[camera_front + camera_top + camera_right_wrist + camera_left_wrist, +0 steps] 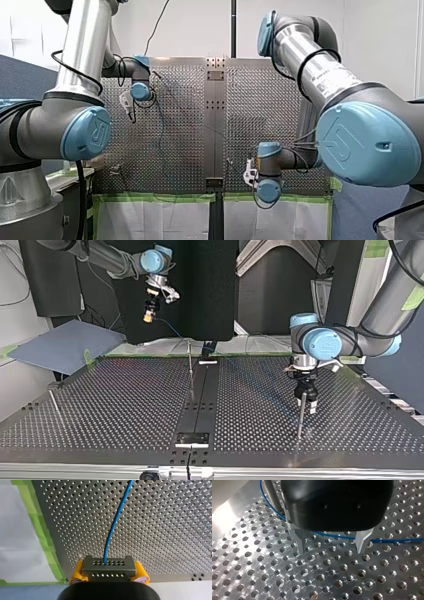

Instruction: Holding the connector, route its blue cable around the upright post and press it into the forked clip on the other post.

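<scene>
One connector clamped in right tool, left tool spread beside blue cable

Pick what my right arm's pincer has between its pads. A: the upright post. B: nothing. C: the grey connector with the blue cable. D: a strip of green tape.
C: in the right wrist view the yellow pads of my right pincer clamp the grey connector on both sides, the blue cable leaving its face.
</scene>
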